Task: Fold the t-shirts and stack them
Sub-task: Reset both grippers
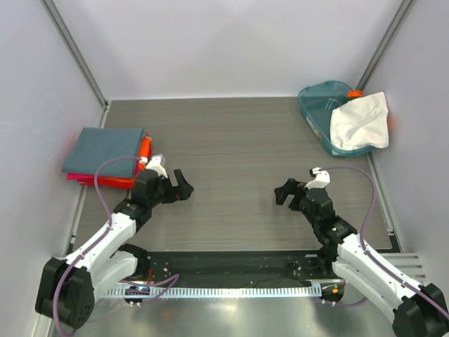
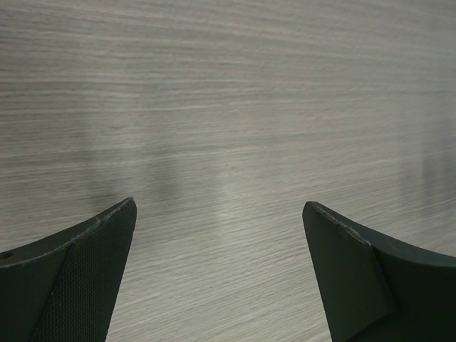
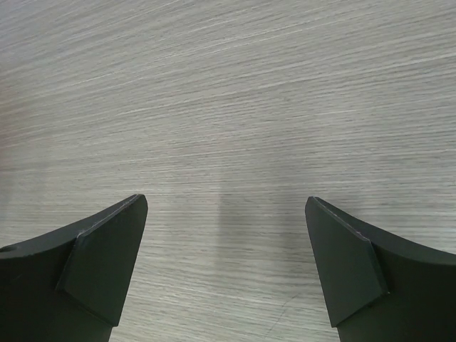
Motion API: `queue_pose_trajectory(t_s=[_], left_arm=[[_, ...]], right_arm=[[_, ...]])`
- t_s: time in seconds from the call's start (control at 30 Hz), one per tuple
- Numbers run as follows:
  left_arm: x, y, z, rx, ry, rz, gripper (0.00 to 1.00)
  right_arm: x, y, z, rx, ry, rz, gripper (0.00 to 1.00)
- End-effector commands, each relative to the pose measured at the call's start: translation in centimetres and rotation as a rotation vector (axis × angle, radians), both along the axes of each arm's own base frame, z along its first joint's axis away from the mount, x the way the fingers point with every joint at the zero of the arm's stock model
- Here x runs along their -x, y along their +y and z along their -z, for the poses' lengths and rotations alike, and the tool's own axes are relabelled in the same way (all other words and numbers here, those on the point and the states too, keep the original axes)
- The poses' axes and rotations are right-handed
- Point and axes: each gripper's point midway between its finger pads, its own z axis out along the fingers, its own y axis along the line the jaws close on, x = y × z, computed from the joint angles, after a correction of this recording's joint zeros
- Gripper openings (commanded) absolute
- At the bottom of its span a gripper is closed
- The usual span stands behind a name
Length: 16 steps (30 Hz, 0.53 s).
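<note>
A folded slate blue-grey t-shirt [image 1: 104,149] lies on top of a stack at the left edge, with an orange-red shirt [image 1: 144,148] and a magenta pink one [image 1: 84,178] showing beneath it. A crumpled white t-shirt [image 1: 359,121] hangs over the rim of the teal tub [image 1: 317,105] at the back right. My left gripper [image 1: 184,186] is open and empty just right of the stack. My right gripper [image 1: 284,191] is open and empty over the bare table. Both wrist views show only open fingers [image 2: 78,278] [image 3: 92,267] above wood-grain table.
Grey walls enclose the table on three sides. A dark strip [image 1: 231,263] and a toothed rail [image 1: 231,288] run along the near edge between the arm bases. A small orange thing [image 1: 355,93] peeks out behind the tub.
</note>
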Motion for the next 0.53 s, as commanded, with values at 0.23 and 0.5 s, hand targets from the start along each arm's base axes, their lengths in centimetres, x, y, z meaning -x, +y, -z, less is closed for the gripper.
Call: queue_pose_trajectory(t_s=[0.23, 0.5], left_arm=[[-0.6, 0.7, -1.8, 0.0, -0.218, -0.014, 1.0], [-0.6, 1.3, -1.6, -0.006, -0.215, -0.052, 1.0]], right_arm=[[-0.7, -0.8, -2.8, -0.086, -0.131, 0.074, 0.99], [-0.9, -0.3, -2.5, -0.083, -0.106, 0.06, 0.96]])
